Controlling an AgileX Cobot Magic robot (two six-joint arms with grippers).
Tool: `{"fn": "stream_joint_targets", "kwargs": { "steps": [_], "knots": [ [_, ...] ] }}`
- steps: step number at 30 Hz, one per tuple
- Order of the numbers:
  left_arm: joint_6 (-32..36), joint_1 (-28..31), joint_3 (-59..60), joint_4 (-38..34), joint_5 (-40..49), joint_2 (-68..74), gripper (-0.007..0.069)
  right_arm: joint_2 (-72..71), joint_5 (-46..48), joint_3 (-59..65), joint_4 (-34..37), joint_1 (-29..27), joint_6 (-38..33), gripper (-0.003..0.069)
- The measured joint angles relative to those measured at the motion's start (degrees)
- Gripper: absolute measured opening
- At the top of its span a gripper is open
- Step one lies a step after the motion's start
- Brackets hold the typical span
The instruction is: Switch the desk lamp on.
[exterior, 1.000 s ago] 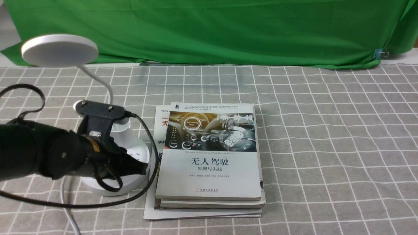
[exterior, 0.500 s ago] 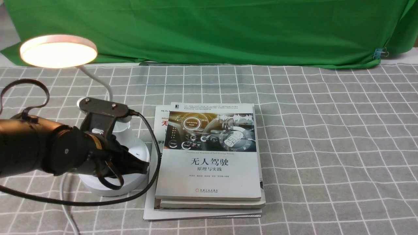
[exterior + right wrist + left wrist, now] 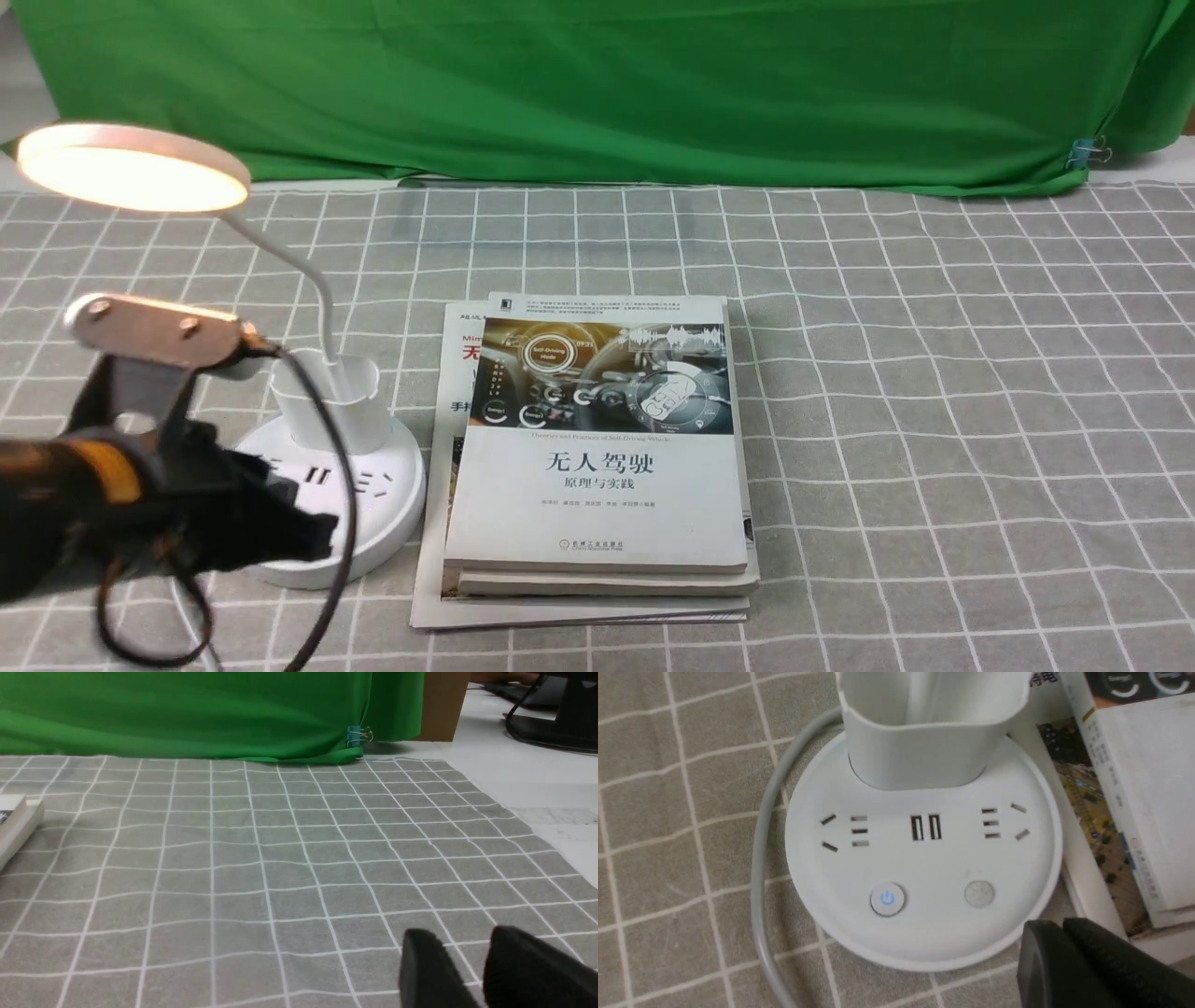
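Note:
The white desk lamp stands at the left; its round disc head (image 3: pixel 131 168) glows warm and bright on the thin neck. Its round base (image 3: pixel 378 504) carries a small cup (image 3: pixel 341 397). In the left wrist view the base (image 3: pixel 924 858) shows sockets, a power button (image 3: pixel 887 899) ringed in blue light and a second plain button (image 3: pixel 979 893). My left gripper (image 3: pixel 313 541) is shut and empty, held just off the base's near edge; in its wrist view the gripper (image 3: pixel 1059 926) sits past the rim. My right gripper (image 3: pixel 460 940) is open over bare cloth.
A stack of books (image 3: pixel 597 448) lies right beside the lamp base. The lamp's grey cord (image 3: pixel 759 858) curves round the base's left side. A grey checked cloth (image 3: pixel 934 420) covers the table; a green curtain (image 3: pixel 653 84) hangs at the back.
The lamp went from dark to lit. My left gripper then drew back off the base toward me and to the left. The lamp head has shifted left and lower.

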Motion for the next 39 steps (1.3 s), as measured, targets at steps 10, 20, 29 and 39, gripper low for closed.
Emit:
{"fn": "stream_joint_targets", "kwargs": {
  "steps": [10,20,29,39],
  "knots": [
    [0.0,0.0,5.5,-3.8,-1.4,-27.9,0.0017,0.0,0.0,0.0,0.0,0.0,0.5,0.0245],
    [0.0,0.0,5.5,-3.9,-4.4,-43.3,0.0019,0.0,0.0,0.0,0.0,0.0,1.3,0.0245],
    [0.0,0.0,5.6,-3.9,-4.4,-43.3,0.0019,0.0,0.0,0.0,0.0,0.0,1.3,0.0245],
    [10.7,5.8,12.5,-4.0,-10.6,-51.3,0.0019,0.0,0.0,0.0,0.0,0.0,1.3,0.0245]
  ]
}}
